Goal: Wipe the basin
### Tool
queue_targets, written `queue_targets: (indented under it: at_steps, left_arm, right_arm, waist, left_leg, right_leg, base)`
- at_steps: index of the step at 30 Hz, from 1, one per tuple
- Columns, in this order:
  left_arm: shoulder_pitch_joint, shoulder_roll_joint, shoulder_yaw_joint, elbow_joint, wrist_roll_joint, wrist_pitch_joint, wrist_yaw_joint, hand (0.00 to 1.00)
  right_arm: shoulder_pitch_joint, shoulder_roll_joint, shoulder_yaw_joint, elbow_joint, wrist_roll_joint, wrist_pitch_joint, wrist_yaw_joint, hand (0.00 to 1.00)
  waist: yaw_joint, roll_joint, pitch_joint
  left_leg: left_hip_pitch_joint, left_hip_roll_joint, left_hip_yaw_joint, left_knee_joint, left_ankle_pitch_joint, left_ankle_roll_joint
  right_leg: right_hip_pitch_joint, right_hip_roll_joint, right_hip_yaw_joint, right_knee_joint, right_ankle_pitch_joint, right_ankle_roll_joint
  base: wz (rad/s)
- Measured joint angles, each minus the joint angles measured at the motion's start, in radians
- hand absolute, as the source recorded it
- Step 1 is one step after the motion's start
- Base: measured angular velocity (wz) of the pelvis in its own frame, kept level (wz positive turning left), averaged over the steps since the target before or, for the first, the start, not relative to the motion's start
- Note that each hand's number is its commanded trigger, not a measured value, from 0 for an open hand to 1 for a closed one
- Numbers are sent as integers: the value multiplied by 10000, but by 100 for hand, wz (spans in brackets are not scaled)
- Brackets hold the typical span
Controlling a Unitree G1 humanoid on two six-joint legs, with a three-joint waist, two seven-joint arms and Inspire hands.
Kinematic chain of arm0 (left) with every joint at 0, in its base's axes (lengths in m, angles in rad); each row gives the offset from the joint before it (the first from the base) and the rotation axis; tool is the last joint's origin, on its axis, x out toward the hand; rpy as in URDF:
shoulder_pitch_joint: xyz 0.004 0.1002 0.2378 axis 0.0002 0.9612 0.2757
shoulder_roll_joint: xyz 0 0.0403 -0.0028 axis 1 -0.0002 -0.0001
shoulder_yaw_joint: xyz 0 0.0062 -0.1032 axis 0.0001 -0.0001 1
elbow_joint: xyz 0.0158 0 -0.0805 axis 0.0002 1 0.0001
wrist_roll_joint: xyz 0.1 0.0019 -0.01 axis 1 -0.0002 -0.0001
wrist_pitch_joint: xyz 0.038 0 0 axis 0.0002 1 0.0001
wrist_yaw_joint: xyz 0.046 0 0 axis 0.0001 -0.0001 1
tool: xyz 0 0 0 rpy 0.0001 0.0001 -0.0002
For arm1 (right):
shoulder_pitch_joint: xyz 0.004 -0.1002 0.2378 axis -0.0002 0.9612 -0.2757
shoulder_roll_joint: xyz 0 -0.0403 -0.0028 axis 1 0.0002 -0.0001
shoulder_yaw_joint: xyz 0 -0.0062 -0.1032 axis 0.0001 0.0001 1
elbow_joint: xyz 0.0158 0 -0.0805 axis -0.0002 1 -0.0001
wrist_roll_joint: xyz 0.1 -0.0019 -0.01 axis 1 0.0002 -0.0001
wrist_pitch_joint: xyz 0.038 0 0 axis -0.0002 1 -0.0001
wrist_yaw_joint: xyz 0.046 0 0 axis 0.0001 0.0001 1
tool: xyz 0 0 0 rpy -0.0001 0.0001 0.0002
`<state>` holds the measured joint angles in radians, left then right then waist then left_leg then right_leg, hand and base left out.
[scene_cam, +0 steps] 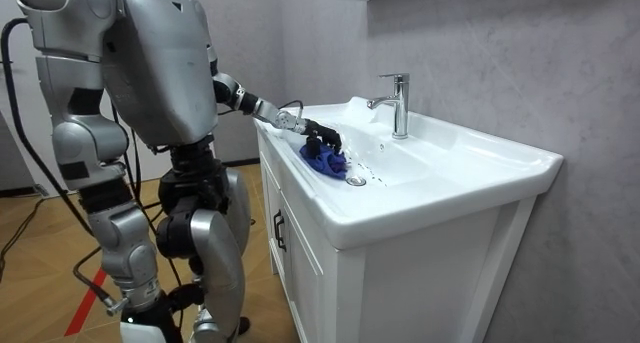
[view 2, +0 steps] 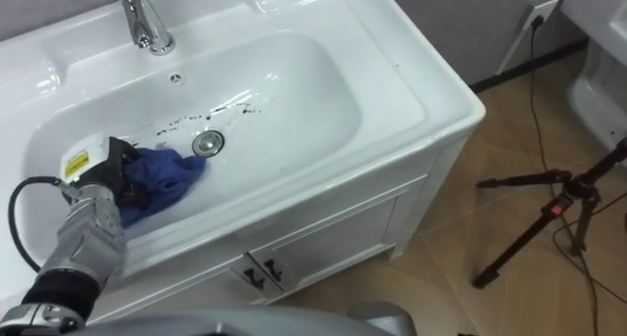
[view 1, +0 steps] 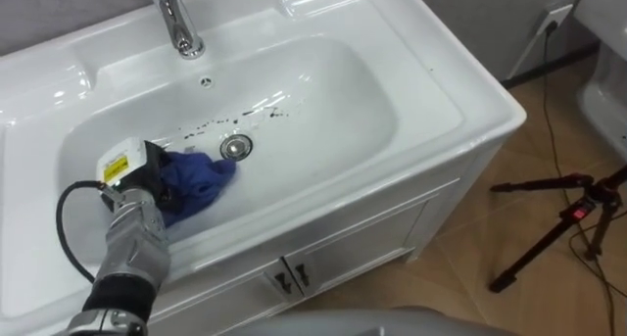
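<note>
**One cloth, one hand, one basin**

I stand at the white basin (view 1: pixel 460 101), close against its cabinet (view 1: pixel 353 243), with my left arm stretched out over the front rim. My left hand (view 1: pixel 142 184) is down inside the bowl at its left end. Its fingers are curled down into the single blue cloth (view 1: pixel 201 179) and hold it bunched against the bottom. The cloth lies just to the left of the one round drain (view 1: pixel 235 147), and its far edge nearly touches the metal ring.

A thin trail of dark specks (view 1: pixel 245 116) runs across the bowl floor just behind the drain, clear of the cloth. Above it on the back wall is one small overflow hole (view 1: pixel 206 81). One chrome tap (view 1: pixel 176 23) stands upright on the rear ledge behind it.

The cabinet has two doors, each with one dark handle (view 1: pixel 292 275), and the two handles sit side by side where the doors meet. To my right, one black tripod (view 1: pixel 568 218) stands on the floor, well apart from the cabinet.

In the room view my right hand (scene_cam: pixel 125 313) hangs low at my side, and I cannot tell how it is held.
</note>
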<state>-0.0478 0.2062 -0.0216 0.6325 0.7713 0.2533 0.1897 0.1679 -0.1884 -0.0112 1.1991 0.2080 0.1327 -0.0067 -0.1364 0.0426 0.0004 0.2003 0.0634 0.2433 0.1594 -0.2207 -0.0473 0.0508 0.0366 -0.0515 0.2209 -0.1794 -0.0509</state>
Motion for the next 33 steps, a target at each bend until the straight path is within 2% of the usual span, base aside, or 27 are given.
queue_targets:
  at_steps: [7, 9, 11, 14, 18, 25, 33]
  left_arm:
    - [-52, -12, -733, -416, -704, -179, -169, 100]
    - [-53, -31, -1121, -881, -727, -177, -647, 100]
    - [-64, -84, -1486, -1223, -830, -178, -999, 100]
    - [-228, -154, -2082, -1480, -1057, -191, -1317, 100]
    - [-624, -149, -2515, -1514, -1135, -191, -1643, 100]
    - [-731, -141, -2963, -2069, -1135, -176, -2244, 100]
    - [-893, -210, -3124, -2218, -1746, -179, -2629, 100]
  right_arm:
    - [-134, -10, 308, 0, 240, -212, -45, 0]
    - [-164, 10, 336, -1, 638, -341, -7, 0]
    - [-245, 15, 397, -3, 966, -474, 41, 0]
    - [-421, 34, 537, -2, 1226, -569, 134, 0]
    - [-547, 150, 665, 1, 1548, -587, 146, 0]
    - [-564, 170, 753, 44, 2428, -595, 224, 0]
    - [-767, 161, 884, 305, 2557, -893, 363, 0]
  waist:
    - [-112, -21, -6]
    - [-230, -97, -5]
    - [-252, -113, 4]
    - [-506, -134, 14]
    - [-633, -258, 95]
    - [-752, -230, 98]
    - [-1081, -73, 95]
  left_leg:
    - [-234, -104, 1, 3, 7, 13]
    - [-288, -150, 12, 0, 50, 84]
    - [-287, -172, 25, -11, 51, 86]
    - [-296, -201, 25, -123, 53, 89]
    - [-324, -228, 28, -130, 54, 92]
    - [-388, -237, 40, -138, 54, 92]
    - [-396, -231, 69, -164, 53, 93]
  right_leg:
    - [-159, -82, -107, -62, 90, 124]
    - [-149, -166, -305, -88, 118, 139]
    - [-148, -180, -280, -126, 143, 168]
    - [-137, -203, -273, -180, 159, 199]
    - [-191, -193, -177, -224, 145, 229]
    - [-182, -174, -69, -373, 206, 256]
    - [-143, -166, 15, -366, 218, 245]
  base:
    - [5]
    - [12]
    - [-2]
    - [3]
    - [-1]
    - [-4]
    - [0]
